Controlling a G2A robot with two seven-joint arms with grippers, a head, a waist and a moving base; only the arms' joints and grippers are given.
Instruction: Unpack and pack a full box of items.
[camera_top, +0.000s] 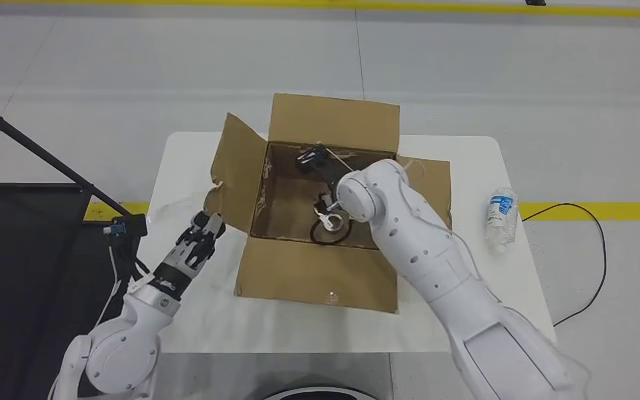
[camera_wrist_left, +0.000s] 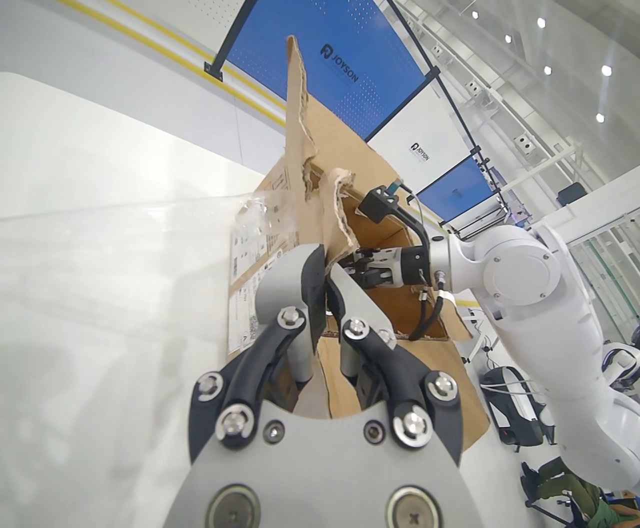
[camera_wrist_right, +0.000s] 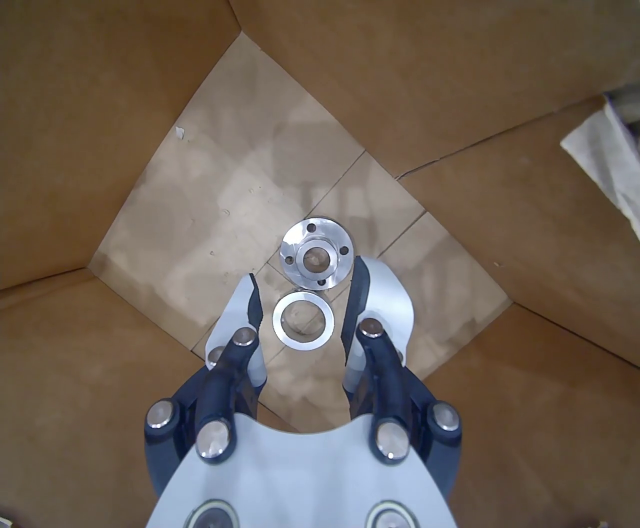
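Note:
An open cardboard box (camera_top: 335, 122) stands in the middle of the white table (camera_top: 470, 160). On its floor lie a round metal flange (camera_wrist_right: 316, 259) with bolt holes and, touching it, a plain metal ring (camera_wrist_right: 303, 320). My right gripper (camera_wrist_right: 306, 274) hangs open inside the box just above them, with the ring between its fingers (camera_wrist_right: 385, 295) and nothing held. The torn left flap (camera_wrist_left: 300, 150) of the box is pinched in my left gripper (camera_wrist_left: 326, 262), which is shut on its ragged edge; this gripper (camera_top: 208, 228) sits at the box's left side.
A clear water bottle (camera_top: 502, 218) lies on the table to the right of the box. The box's front flap (camera_top: 318, 272) lies folded out toward me. A black stand (camera_top: 60, 165) and dark mat are beyond the table's left edge.

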